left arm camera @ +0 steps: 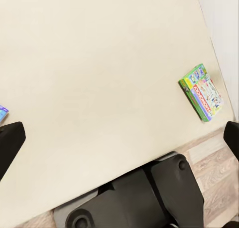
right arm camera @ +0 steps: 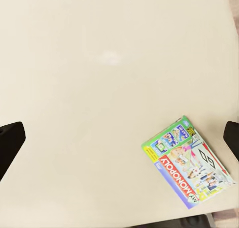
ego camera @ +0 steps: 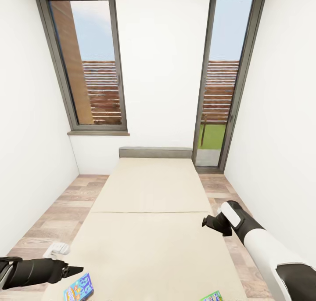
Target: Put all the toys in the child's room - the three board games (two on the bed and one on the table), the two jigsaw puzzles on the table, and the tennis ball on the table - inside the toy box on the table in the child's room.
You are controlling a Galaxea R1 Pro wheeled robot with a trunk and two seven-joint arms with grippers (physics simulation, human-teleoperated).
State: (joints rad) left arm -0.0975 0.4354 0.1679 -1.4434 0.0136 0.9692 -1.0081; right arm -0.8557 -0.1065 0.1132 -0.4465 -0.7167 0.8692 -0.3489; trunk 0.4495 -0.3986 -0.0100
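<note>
- I'm parked at the foot of the bed [ego camera: 151,195], looking down its cream top toward the grey headboard [ego camera: 155,152] and a white wall with two tall windows [ego camera: 90,63].
- Two board games lie flat on the bed, both at the near end. The blue game [ego camera: 79,288] is near the left corner, and the green game [ego camera: 212,296] is over toward the right edge, half cut off at the bottom of the head view.
- Right wrist cam gives the best look at the green game [right arm camera: 186,160]: it's lettered MONOPOLY and sits close to the mattress edge. Left wrist cam catches it too [left arm camera: 201,92], plus a sliver of the blue one at the frame edge.
- Left gripper [ego camera: 72,271] is low over the left side of the bed, just beside the blue game, not touching it. Fingers spread wide, nothing in them.
- Right gripper [ego camera: 215,224] hangs above the right edge of the bed, well apart from the green game. Also spread, empty.
- Small white thing [ego camera: 56,249] on the wood floor [ego camera: 52,213] left of the bed, can't tell what it is.
</note>
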